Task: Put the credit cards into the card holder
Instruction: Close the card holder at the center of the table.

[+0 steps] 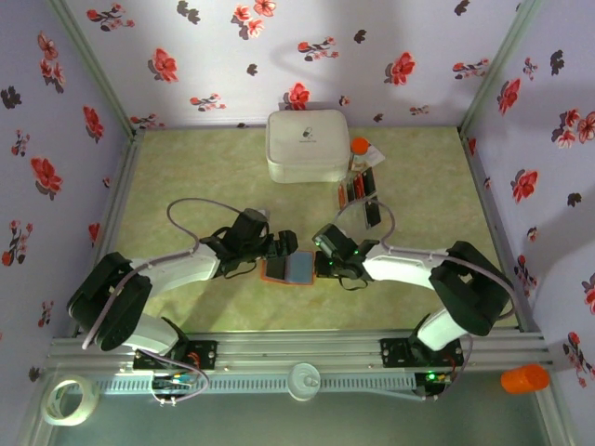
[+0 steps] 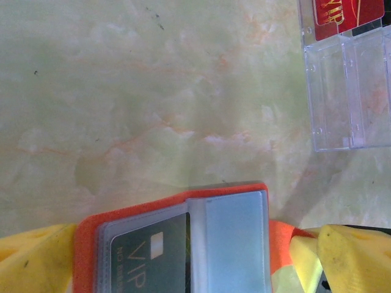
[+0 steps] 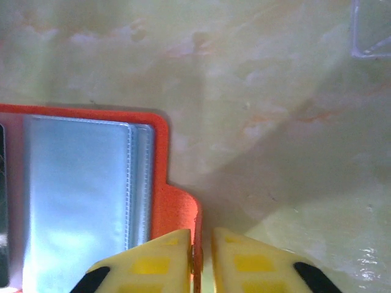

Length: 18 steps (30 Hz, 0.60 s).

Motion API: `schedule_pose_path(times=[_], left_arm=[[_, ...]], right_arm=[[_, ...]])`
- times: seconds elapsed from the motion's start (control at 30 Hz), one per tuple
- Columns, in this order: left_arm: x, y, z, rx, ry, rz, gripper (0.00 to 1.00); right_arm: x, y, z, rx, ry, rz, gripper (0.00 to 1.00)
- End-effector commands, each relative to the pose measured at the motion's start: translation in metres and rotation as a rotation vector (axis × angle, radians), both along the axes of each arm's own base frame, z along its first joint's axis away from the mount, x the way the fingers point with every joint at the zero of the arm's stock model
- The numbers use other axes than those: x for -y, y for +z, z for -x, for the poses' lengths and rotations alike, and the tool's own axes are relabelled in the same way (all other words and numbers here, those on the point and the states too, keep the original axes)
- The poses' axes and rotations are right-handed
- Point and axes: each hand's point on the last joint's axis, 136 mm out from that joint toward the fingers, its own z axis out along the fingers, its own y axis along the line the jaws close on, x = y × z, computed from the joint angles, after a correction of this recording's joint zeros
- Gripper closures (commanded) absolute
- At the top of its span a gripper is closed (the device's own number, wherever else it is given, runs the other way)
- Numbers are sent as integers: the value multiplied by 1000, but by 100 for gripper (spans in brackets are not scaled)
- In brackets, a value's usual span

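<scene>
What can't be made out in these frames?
Black card in the card holder: lower part cut off by the left wrist view's bottom edge.
Left gripper: jaws wide astride the holder; any contact with it is off frame.
Right gripper: closing on the holder's edge; grip depth is cut off, right wrist view.
Other cards near the white case: too small to count, top view.
</scene>
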Motion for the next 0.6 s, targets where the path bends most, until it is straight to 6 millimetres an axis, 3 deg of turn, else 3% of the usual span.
schedule_pose_path(times=[0.0, 0.1, 0.4, 0.57], left_arm=[[2, 11, 2, 21, -7, 25, 0], [4, 16, 2, 28, -13, 34, 0], [34, 55, 6, 89, -76, 134, 0], [58, 62, 14, 91, -111, 176, 0]], right_arm=[[5, 4, -7, 33, -21, 3, 91], [6, 2, -6, 27, -25, -18, 100], [1, -7, -4, 2, -37, -106, 100], [-2, -8, -4, -1, -41, -133, 100]])
